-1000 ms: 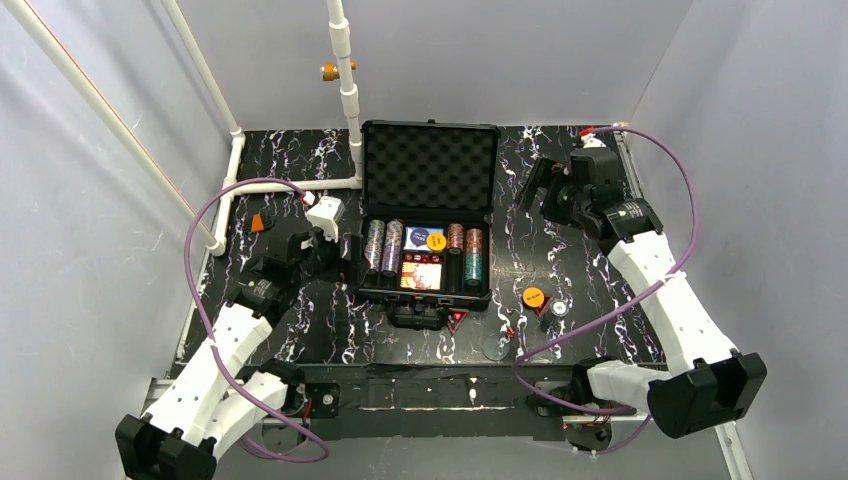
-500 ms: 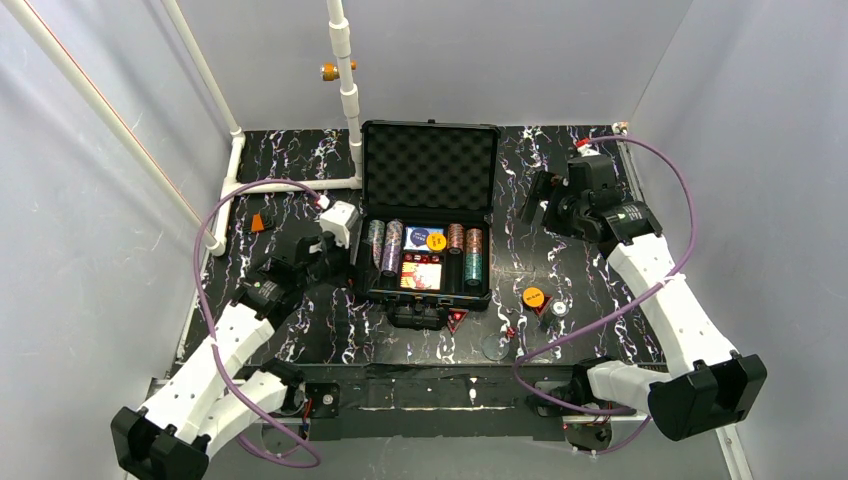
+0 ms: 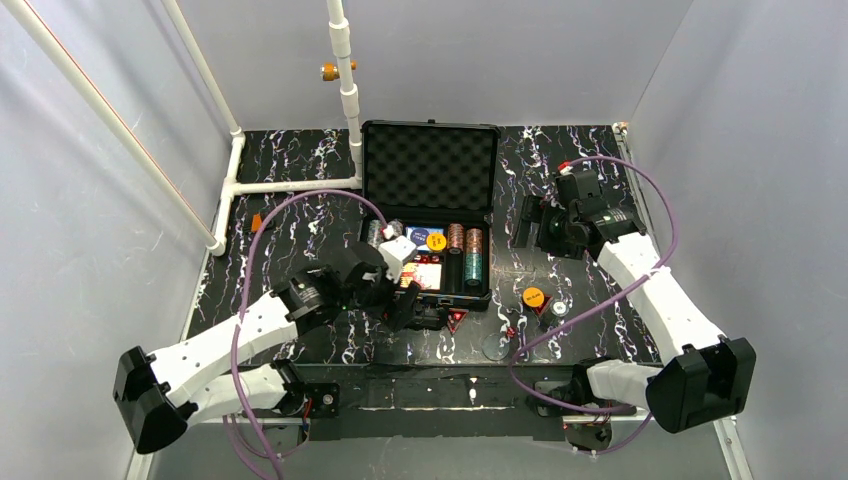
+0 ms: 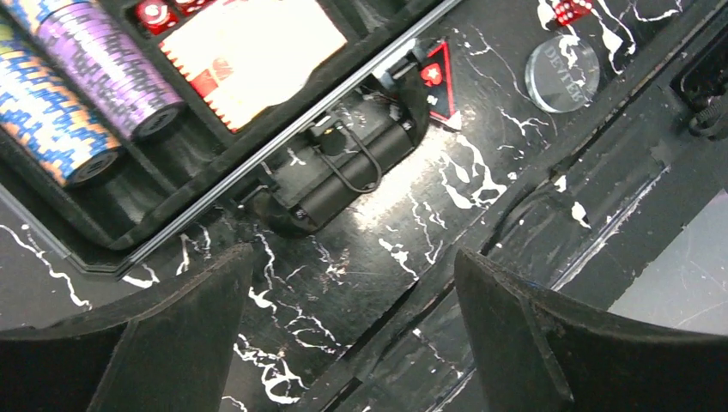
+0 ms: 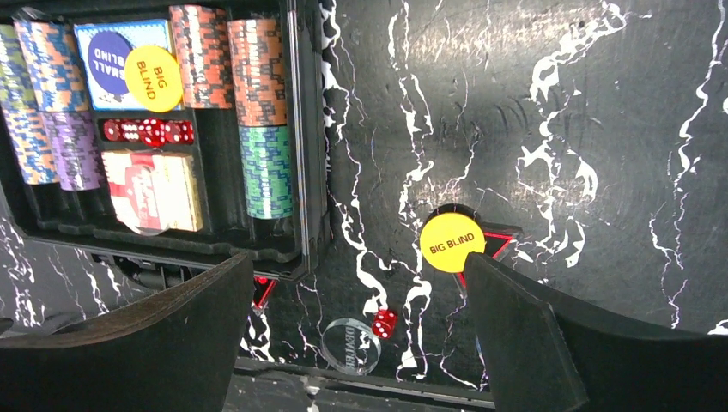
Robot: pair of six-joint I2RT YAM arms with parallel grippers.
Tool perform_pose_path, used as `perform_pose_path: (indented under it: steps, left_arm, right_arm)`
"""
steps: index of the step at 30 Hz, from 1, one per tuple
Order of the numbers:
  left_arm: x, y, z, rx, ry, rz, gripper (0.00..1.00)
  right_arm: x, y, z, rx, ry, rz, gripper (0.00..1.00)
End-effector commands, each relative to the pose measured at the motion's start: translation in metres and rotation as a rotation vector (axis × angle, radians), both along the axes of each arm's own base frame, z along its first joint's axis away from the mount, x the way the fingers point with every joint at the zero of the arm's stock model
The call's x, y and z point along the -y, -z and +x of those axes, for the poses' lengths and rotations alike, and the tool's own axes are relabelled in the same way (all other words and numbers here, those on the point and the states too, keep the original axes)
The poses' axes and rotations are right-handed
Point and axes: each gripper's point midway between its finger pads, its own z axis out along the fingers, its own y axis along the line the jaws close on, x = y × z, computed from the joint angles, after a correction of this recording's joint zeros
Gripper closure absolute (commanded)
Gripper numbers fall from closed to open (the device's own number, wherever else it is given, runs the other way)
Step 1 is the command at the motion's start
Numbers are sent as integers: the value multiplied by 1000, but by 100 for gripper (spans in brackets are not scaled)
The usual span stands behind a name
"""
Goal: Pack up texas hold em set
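While its two black fingers stand wide apart with nothing between them, the left gripper (image 4: 350, 257) hangs low over the black white-veined marbled worktop (image 3: 300, 160), just on the near side of the black front handle (image 4: 343, 176) of the black rectangular hard case (image 3: 492, 265). That case sits at the middle of the worktop. Its lid is thrown back toward the far edge, showing the dark egg-crate foam lining (image 3: 430, 165).

Inside the tray lie rows of multicoloured poker chips (image 5: 257, 77), a red-and-cream card deck (image 5: 154, 189), a line of small red dice (image 5: 146, 131) and a yellow round disc marked BIG BLIND (image 5: 153, 77).

The right gripper (image 5: 359, 257) is likewise spread fully and holds nothing. It hovers over the bare worktop just right of the case.

Below it, toward the near edge, a second yellow BIG BLIND disc (image 5: 452, 243) rests on a black triangular piece with a red rim. A clear round disc (image 5: 352, 345) and a single red die (image 5: 385, 322) lie close together nearer the edge.
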Motion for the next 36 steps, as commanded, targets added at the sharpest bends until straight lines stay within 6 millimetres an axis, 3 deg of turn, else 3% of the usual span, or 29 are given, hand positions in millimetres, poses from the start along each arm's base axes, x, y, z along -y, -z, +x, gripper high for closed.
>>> perform_pose_path:
  steps: [1,9,18,23,30,36]
  left_arm:
    - [9,-15,-2,45,-34,29,14]
    - [51,-7,-18,73,27,113,14]
    - [111,13,-44,106,143,202,10]
    - [140,22,-56,107,186,209,8]
    - [163,32,-60,123,179,186,4]
    - [175,45,-63,156,218,159,2]
  right_arm:
    - [-9,16,-12,-75,-75,0,0]
    - [-17,22,-15,-91,-99,-28,0]
    - [9,7,-8,-21,-2,-133,0]
    - [36,-25,0,95,127,-208,0]
    - [82,-91,8,342,369,-285,0]
    - [93,-145,18,510,474,-247,0]
